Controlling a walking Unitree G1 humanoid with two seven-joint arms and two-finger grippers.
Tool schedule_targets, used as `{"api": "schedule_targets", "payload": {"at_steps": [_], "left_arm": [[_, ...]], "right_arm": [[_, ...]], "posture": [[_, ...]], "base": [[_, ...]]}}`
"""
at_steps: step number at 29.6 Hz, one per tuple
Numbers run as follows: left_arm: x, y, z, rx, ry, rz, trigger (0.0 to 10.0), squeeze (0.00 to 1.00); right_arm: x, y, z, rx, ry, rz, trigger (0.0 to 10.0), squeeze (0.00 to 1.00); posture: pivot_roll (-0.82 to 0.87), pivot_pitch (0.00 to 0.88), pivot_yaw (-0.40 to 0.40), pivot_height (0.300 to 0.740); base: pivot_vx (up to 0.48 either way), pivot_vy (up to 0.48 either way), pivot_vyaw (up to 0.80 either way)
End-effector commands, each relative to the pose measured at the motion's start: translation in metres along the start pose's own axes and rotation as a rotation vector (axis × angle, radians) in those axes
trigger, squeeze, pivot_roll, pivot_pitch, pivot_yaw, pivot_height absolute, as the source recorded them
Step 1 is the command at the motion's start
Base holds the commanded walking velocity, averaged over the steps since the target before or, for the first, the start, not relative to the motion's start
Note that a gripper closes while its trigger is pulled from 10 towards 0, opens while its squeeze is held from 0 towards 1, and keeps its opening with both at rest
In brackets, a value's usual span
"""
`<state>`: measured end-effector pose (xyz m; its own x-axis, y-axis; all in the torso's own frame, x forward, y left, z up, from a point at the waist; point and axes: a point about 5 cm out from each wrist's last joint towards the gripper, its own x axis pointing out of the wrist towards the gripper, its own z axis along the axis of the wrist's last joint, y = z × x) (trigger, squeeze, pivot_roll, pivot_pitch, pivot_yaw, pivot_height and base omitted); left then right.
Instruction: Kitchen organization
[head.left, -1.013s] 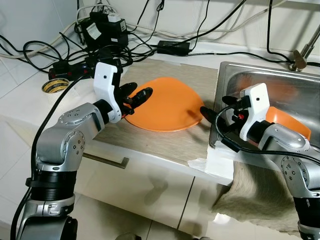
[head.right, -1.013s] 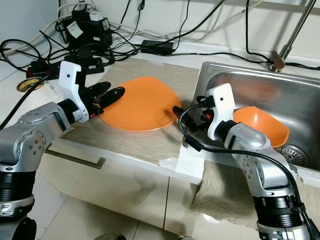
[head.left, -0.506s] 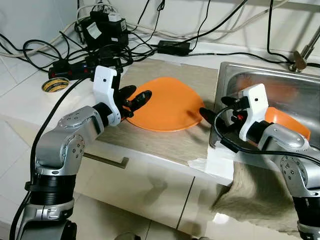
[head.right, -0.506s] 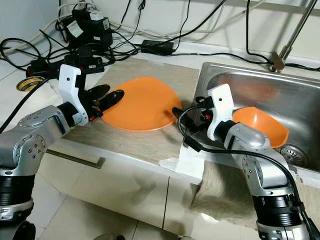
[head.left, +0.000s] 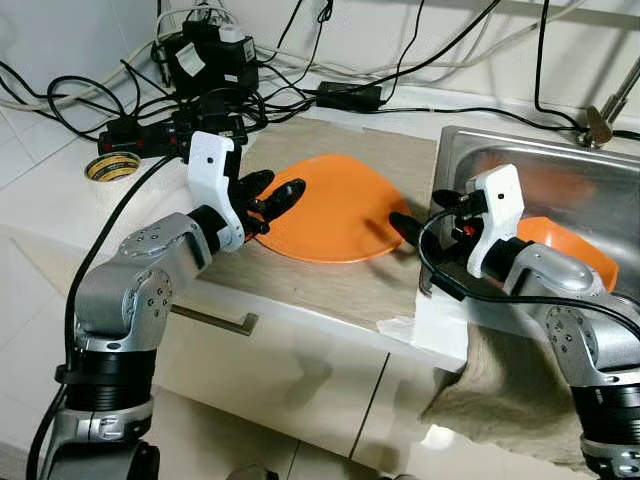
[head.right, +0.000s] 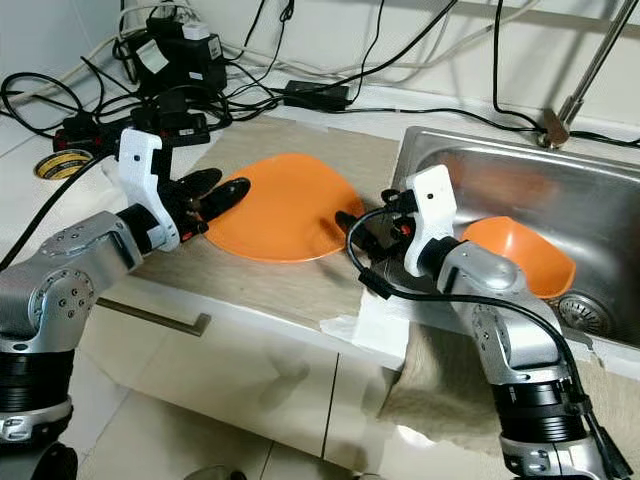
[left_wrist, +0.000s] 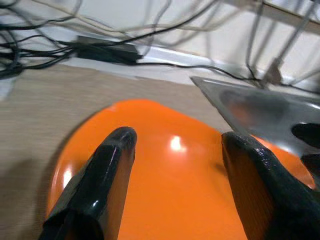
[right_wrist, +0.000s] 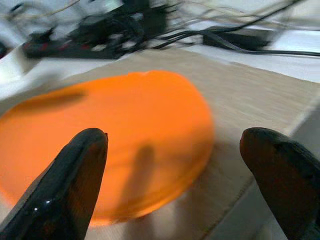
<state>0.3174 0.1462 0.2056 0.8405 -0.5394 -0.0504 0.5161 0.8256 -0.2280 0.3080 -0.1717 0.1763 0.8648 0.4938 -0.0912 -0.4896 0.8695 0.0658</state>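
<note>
- counter (head.left: 60, 215): white, with a beige mat (head.left: 330, 275) spread across the middle of it and a cupboard front with a bar handle (head.left: 212, 318) below.
- sink (head.left: 590, 160): steel, set into the counter at the right, a tap base (head.left: 600, 120) at its far rim; a cloth (head.left: 520, 385) hangs over its near edge.
- plate (head.left: 335, 205): orange, lying flat on the mat, between the two grippers and just left of the sink.
- bowl (head.left: 565, 255): orange, tilted inside the sink, behind the right arm.
- left gripper (head.left: 272, 195): at the plate's left edge, fingers apart, holding nothing; in the left wrist view both fingers (left_wrist: 107, 170) hang over the orange surface with a wide gap between them.
- right gripper (head.left: 420, 215): at the sink's left rim, just beside the plate's right edge; fingers spread wide and empty, as the right wrist view shows with the plate lying between the fingertips (right_wrist: 70, 177).
- cables (head.left: 210, 90): a black tangle with power bricks at the back of the counter.
- tape roll (head.left: 112, 166): yellow and black, on the counter left of the mat.
</note>
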Motion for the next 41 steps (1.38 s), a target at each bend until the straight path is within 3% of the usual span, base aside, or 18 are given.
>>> {"api": "schedule_targets", "payload": {"at_steps": [1, 9, 14, 18, 22, 25, 28, 29, 32, 34, 40, 41], "left_arm": [[-0.003, 0.004, -0.002, -0.020, -0.003, 0.034, 10.0, 0.00], [-0.009, 0.007, -0.004, -0.097, -0.056, 0.115, 10.0, 0.00], [-0.009, 0.006, -0.006, -0.087, -0.055, 0.137, 10.0, 0.00], [-0.010, 0.016, -0.007, -0.068, -0.043, 0.179, 10.0, 0.00], [-0.008, 0.014, -0.014, -0.099, -0.020, 0.177, 10.0, 0.00], [-0.010, 0.009, -0.030, -0.115, -0.015, 0.206, 10.0, 0.00], [-0.016, 0.005, -0.052, -0.223, -0.016, 0.249, 10.0, 0.00], [-0.016, 0.005, -0.052, -0.223, -0.016, 0.249, 10.0, 0.00], [-0.019, 0.017, -0.083, -0.235, 0.013, 0.343, 10.0, 0.00], [-0.020, 0.021, -0.093, -0.203, 0.022, 0.368, 10.0, 0.00], [-0.020, 0.021, -0.082, -0.155, 0.002, 0.341, 10.0, 0.00], [-0.018, 0.020, -0.071, -0.125, -0.034, 0.334, 10.0, 0.00]], "right_arm": [[-0.003, -0.008, 0.006, 0.015, -0.046, -0.071, 10.0, 0.00], [-0.018, -0.015, 0.001, 0.021, -0.103, -0.189, 10.0, 0.00], [-0.022, -0.014, 0.004, 0.009, -0.120, -0.203, 10.0, 0.00], [-0.027, -0.010, 0.008, 0.020, -0.142, -0.214, 10.0, 0.00], [-0.029, -0.008, 0.000, 0.026, -0.127, -0.225, 10.0, 0.00], [-0.033, -0.010, -0.009, 0.017, -0.116, -0.254, 10.0, 0.00], [-0.036, -0.005, -0.022, 0.076, -0.112, -0.261, 10.0, 0.00], [-0.036, -0.005, -0.022, 0.076, -0.112, -0.261, 10.0, 0.00], [-0.041, -0.010, -0.044, 0.051, -0.089, -0.299, 10.0, 0.00], [-0.044, -0.014, -0.056, 0.052, -0.064, -0.313, 10.0, 0.00], [-0.049, -0.024, -0.052, 0.029, -0.078, -0.311, 10.0, 0.00], [-0.045, -0.022, -0.044, 0.015, -0.108, -0.298, 10.0, 0.00]], "posture": [[0.00, 0.000, 0.006, 0.740], [0.00, 0.000, 0.013, 0.740], [-0.01, 0.000, 0.018, 0.740], [-0.03, 0.000, 0.022, 0.740], [-0.04, 0.000, 0.021, 0.740], [-0.05, 0.000, 0.007, 0.740], [-0.06, 0.000, 0.001, 0.740], [-0.06, 0.000, 0.001, 0.740], [-0.06, 0.000, -0.003, 0.740], [-0.05, 0.000, -0.004, 0.740], [-0.04, 0.000, -0.008, 0.740], [-0.04, 0.000, -0.008, 0.740]], "base": [[0.000, 0.000, 0.00], [0.000, 0.000, 0.00], [0.000, 0.000, 0.00], [0.000, 0.000, 0.00], [0.000, 0.000, 0.00], [0.000, 0.000, 0.00], [0.000, 0.000, 0.00], [0.000, 0.000, 0.00], [0.000, 0.000, 0.00], [0.000, 0.000, 0.00], [0.000, 0.000, 0.00], [0.000, 0.000, 0.00]]}}
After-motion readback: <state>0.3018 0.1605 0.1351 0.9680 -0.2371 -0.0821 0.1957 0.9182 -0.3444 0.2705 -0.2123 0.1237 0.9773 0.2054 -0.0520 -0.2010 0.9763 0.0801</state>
